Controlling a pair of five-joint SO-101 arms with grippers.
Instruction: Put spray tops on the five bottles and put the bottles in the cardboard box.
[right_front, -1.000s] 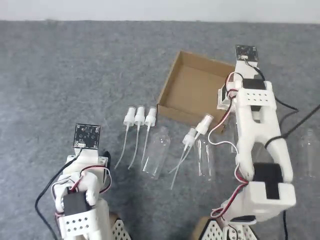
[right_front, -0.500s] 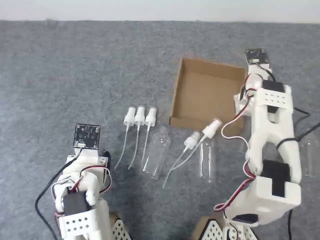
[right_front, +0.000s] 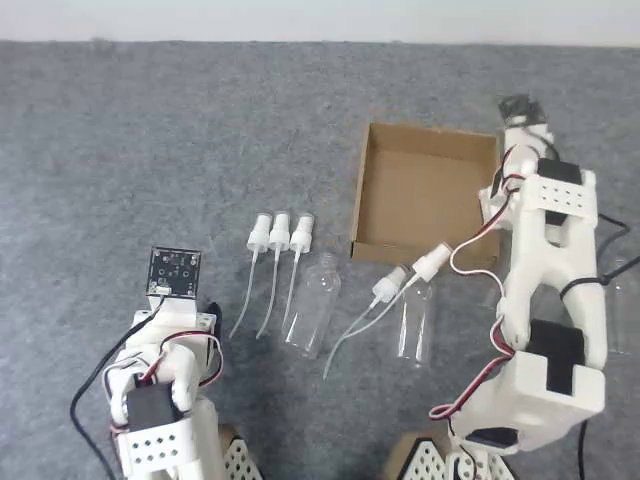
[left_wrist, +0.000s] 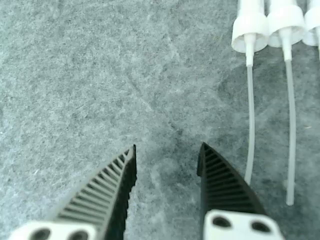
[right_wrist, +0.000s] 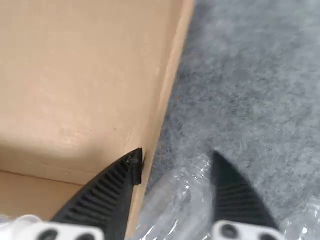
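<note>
Three white plastic spray tops (right_front: 280, 232) lie side by side on the grey table (right_front: 150, 150), heads away from the arms, tubes trailing back. Left pincer (left_wrist: 167, 167) gapes near them. Right pincer (right_wrist: 175, 167) is partly open at the shallow brown cardboard box (right_front: 425, 190) wall.

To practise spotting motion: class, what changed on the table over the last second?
The right arm swung rightward, and the cardboard box shifted with it and turned squarer. The two spray tops by the box slid along too. The left arm, the row of three spray tops and the clear bottle stayed put.
</note>
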